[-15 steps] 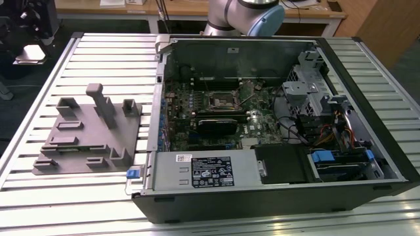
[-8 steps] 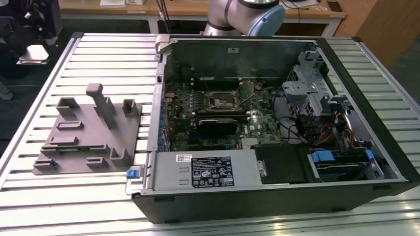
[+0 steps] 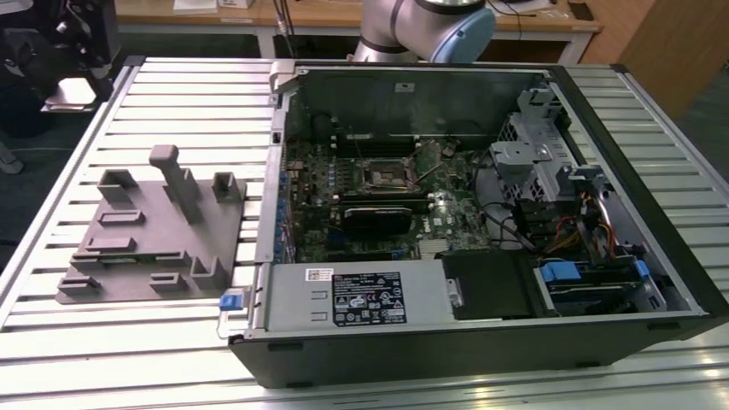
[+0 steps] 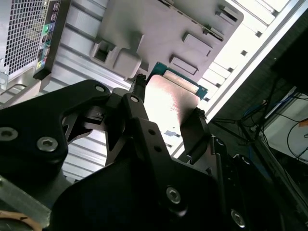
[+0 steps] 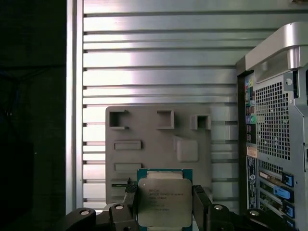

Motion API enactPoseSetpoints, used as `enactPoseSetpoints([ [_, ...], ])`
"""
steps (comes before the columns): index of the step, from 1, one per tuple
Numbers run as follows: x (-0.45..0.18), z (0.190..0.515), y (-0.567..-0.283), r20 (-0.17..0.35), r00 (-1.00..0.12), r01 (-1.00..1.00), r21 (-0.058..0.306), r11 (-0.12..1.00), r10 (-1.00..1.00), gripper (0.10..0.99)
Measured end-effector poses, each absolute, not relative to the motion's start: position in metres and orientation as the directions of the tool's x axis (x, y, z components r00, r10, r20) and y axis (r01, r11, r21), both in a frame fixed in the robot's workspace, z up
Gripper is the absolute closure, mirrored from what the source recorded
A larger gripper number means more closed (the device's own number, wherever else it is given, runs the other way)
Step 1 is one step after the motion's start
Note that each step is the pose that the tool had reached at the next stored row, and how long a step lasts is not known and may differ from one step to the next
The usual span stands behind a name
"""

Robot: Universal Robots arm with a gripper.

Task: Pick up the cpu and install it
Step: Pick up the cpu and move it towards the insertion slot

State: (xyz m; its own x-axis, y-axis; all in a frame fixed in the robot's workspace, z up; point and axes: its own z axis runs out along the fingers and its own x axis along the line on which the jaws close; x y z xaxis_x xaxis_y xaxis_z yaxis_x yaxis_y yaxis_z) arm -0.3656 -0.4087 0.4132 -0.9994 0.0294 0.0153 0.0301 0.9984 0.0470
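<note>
Fingers (image 5: 130,193) pinch the cpu (image 5: 164,202) from two opposite edges, one dark pad against each side, so the chip sits squarely between them with its silvery lid facing the first wrist camera. In the second wrist view, the same fingers (image 4: 140,92) clamp the cpu (image 4: 171,103), whose green edge shows at the far end.

By my reading, the pick-up is done and the install is not. The chip hangs in the air over the grey fixture plate (image 5: 159,144), apart from it, and outside the computer case (image 5: 269,120).

In the exterior view, the fixture plate (image 3: 148,231) lies on the slatted bench (image 3: 114,359) at nine o'clock of the open computer case (image 3: 456,352). Its long slot holds a thin green memory stick; its other pockets and slots hold nothing that I can make out.

Inside the case, the metal-framed socket (image 3: 385,175) sits on the board toward twelve o'clock, its centre dark. A black block (image 3: 381,220) lies just at six o'clock of it, the power supply (image 3: 353,299) runs along the near wall, and the drive cages with their cables (image 3: 569,213) stand at three o'clock.
</note>
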Motion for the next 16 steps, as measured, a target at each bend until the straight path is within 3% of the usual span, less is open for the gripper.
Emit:
enactPoseSetpoints([
  [16, -0.347, 0.413, -0.409, 0.015, -0.999, 0.030, 0.047, 0.998, 0.029, 0.545],
])
